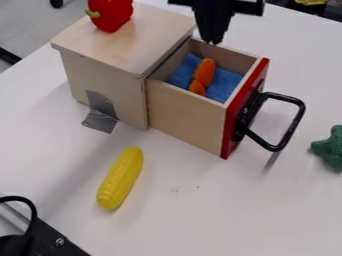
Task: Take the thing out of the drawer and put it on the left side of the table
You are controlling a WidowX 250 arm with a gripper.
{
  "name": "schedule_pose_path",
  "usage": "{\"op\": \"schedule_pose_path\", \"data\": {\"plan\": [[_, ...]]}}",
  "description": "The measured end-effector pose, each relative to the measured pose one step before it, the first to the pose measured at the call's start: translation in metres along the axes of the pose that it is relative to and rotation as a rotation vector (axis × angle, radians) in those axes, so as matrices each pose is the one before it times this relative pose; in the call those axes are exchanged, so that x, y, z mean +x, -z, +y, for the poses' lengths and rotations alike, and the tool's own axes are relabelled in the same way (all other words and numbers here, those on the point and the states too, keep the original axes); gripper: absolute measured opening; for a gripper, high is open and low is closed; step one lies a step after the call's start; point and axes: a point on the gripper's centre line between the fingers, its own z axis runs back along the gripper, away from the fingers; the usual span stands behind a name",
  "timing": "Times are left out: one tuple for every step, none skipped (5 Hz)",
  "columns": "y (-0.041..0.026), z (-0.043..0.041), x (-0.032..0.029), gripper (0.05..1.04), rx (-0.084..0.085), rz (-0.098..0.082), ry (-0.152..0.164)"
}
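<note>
The white worktop [180, 220] in front of me carries a wooden box [133, 47], its drawer [184, 120] pulled out. An orange thing [204, 72] lies inside on blue cloth [226, 86]. Above the drawer's far side hangs the black hand [212, 42]; open or closed, I can't tell.

The top edge crops your black two-finger gripper [212, 41] and a shiny red toy pepper [112, 15]; the right edge crops a lumpy green object [330, 149].

One each: pepper [112, 14], corn [120, 178], drawer [184, 118], handle [292, 127], green toy [330, 148]
</note>
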Motion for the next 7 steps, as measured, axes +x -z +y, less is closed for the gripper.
{"op": "schedule_pose_path", "data": {"plan": [[0.03142,0.00302,0.00154,0.448,0.0336,0.0468,-0.0037],[0.01948,0.00302,0.00372,0.769,0.0392,0.0077,-0.0019],[0.01738,0.00158,0.00276,0.994,0.0259,0.0174,-0.0052],[0.00611,0.00122,0.00489,1.0,0.017,0.0041,0.0035],[-0.00015,0.00187,0.00324,1.0,0.015,-0.0082,0.0107],[0.00809,0.00161,0.00115,1.0,0.0277,0.0125,0.005],[0.00339,-0.00245,0.00465,0.967,0.0158,0.0009,-0.0021]]}}
